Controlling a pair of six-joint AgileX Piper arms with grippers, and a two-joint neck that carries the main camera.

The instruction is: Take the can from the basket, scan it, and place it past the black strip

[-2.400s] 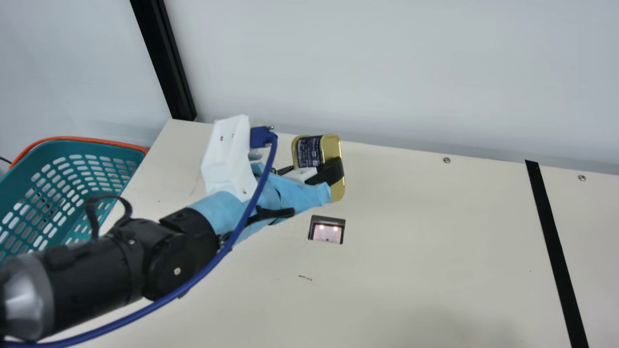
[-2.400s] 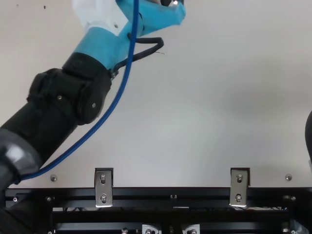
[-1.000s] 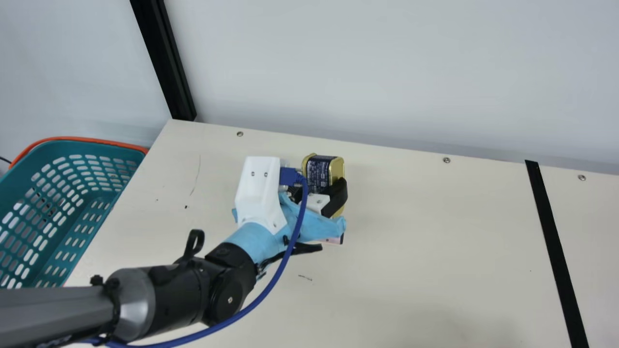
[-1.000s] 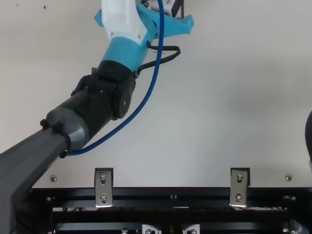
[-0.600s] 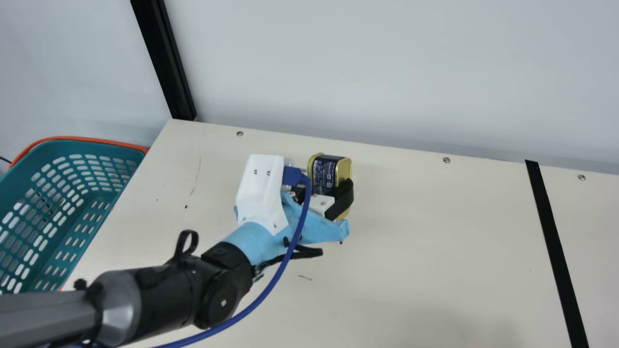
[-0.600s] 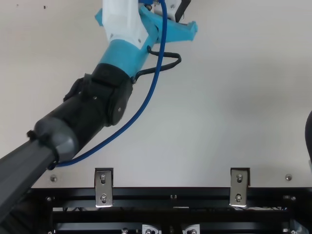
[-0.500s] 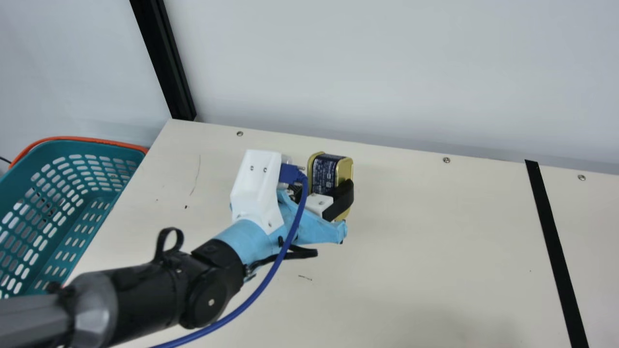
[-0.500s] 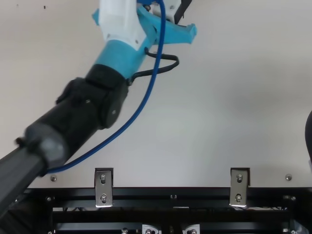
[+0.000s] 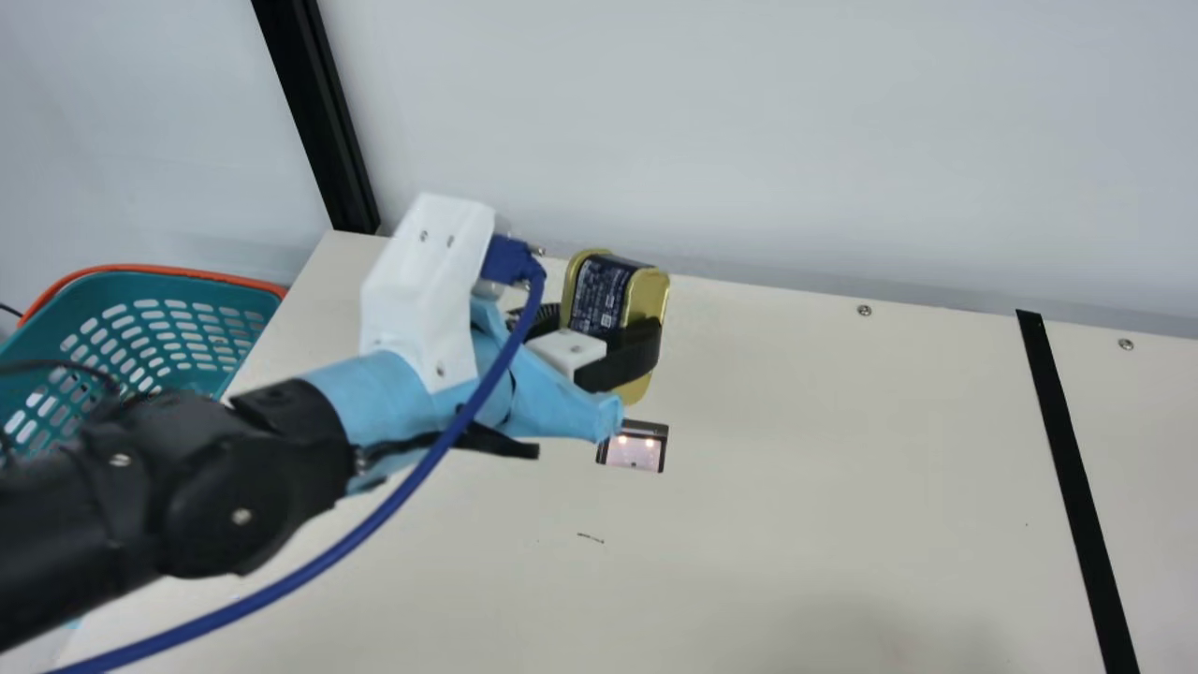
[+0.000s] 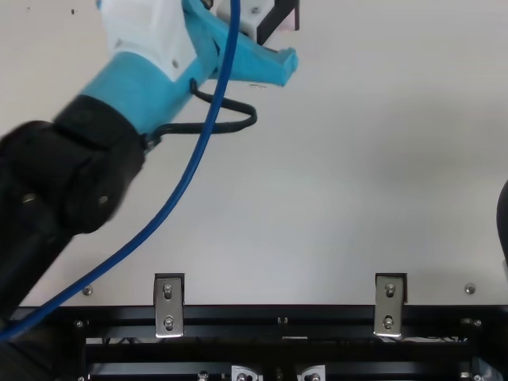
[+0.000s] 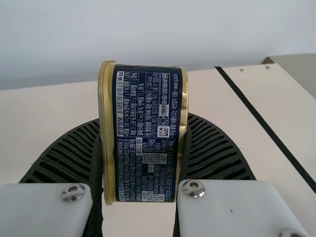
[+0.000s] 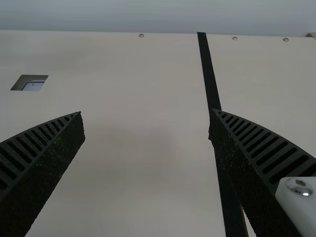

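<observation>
Our left gripper (image 11: 144,118) clasps the can (image 9: 599,298) near the scanner (image 9: 634,453); lifting from the basket (image 9: 225,292) is done, scanning we can't confirm, and placing past the black strip (image 9: 1067,454) remains.

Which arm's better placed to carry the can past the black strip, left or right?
Left, I'd say: the left gripper holds the can, so no handover is needed. The right gripper is open and empty; it looks closer to the black strip, but would first need the can.

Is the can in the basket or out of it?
Out: the left gripper holds the can above the table, away from the basket.
</observation>
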